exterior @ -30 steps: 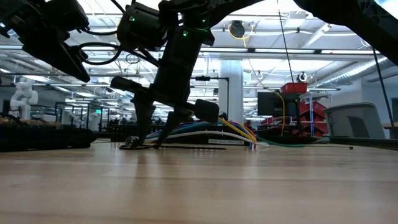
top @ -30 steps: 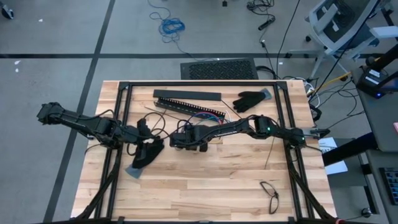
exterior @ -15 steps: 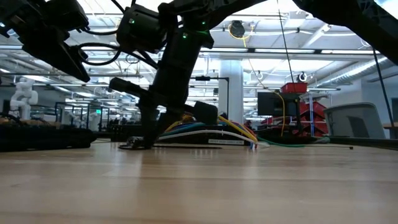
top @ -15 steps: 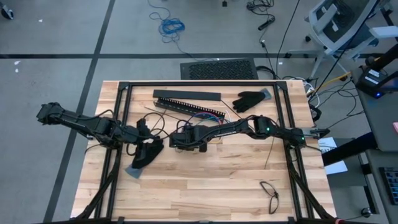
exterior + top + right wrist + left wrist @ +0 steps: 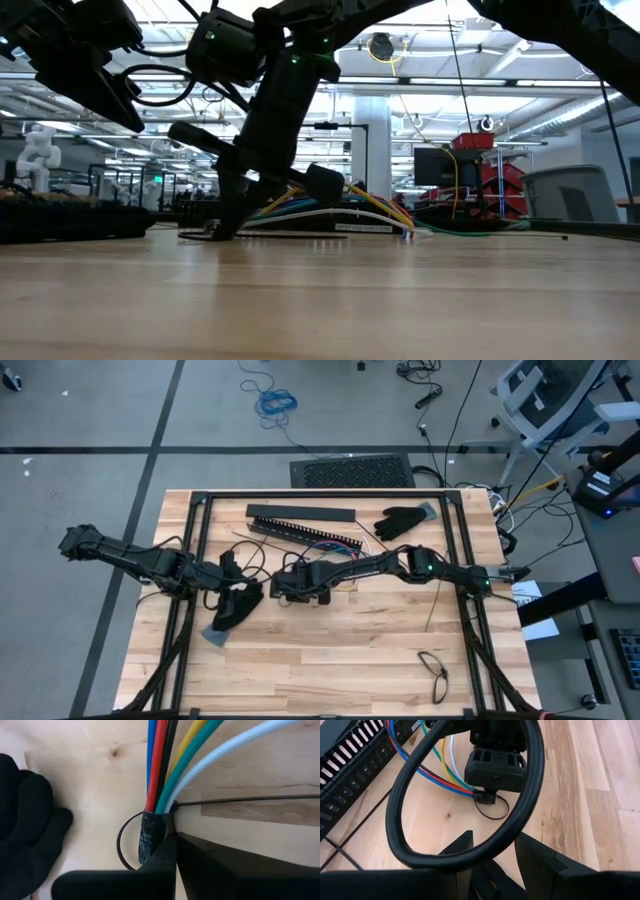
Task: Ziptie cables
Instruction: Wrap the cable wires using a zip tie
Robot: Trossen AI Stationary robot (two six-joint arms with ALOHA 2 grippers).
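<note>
Black R gripper [image 5: 290, 586] has just clamped shut next to the cables' [image 5: 159, 780] taped end, ziptie [image 5: 492, 810] loop beside its jaws; L gripper [image 5: 492, 851] part open and empty.

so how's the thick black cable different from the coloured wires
The thick black cable is fatter and curls into one big loop; the coloured wires are thin and run side by side. The left claw is part open and empty; the right claw is shut next to the wires' bundled end.
</note>
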